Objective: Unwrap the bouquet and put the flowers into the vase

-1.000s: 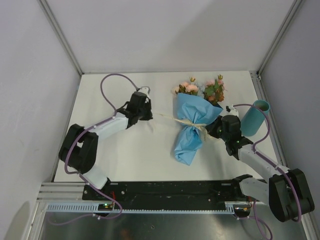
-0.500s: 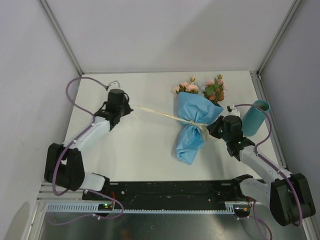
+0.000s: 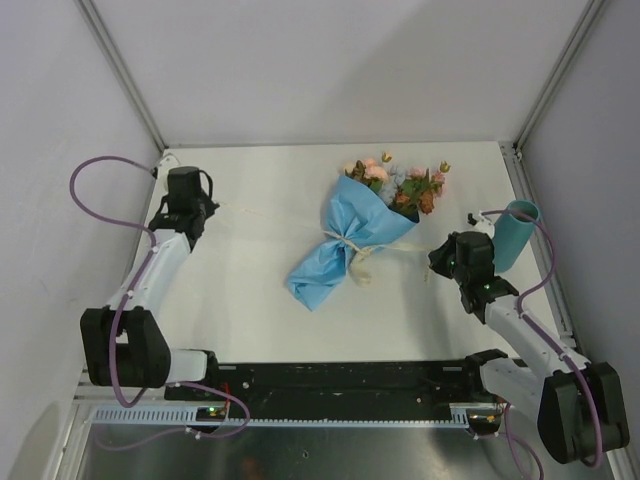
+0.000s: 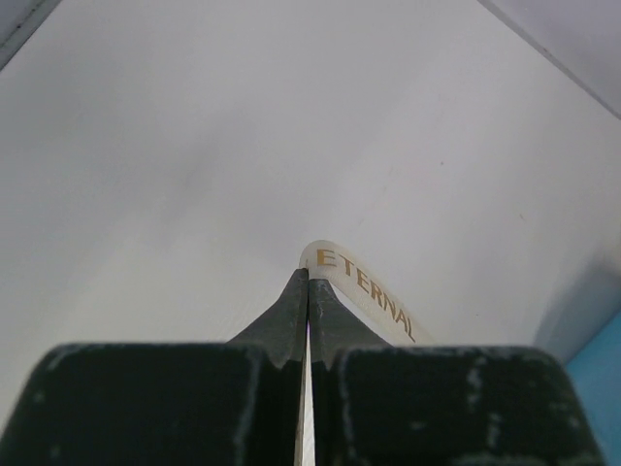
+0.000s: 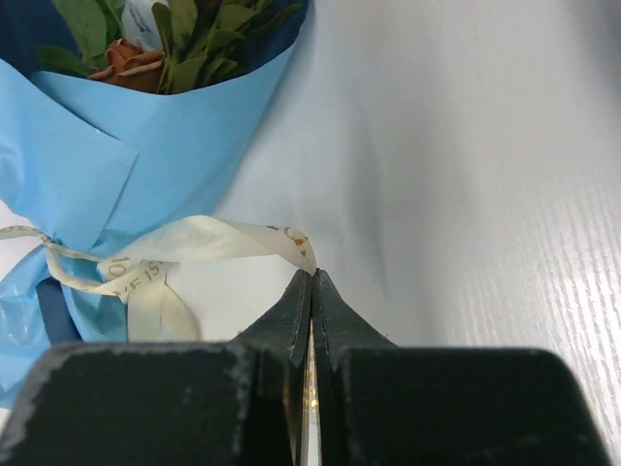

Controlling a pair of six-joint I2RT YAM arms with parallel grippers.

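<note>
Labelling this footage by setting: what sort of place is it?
Likely a robotics test cell: a white table boxed in by grey panels, two arms bolted to a near-edge rail, with a bouquet and vase as props.

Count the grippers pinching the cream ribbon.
2. The left gripper, at the far left of the table, holds one end of the ribbon; the right gripper, between the bouquet and the vase, holds the other.

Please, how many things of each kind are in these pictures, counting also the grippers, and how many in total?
bouquet: 1
vase: 1
ribbon: 1
grippers: 2, left gripper and right gripper
Total: 5
</note>
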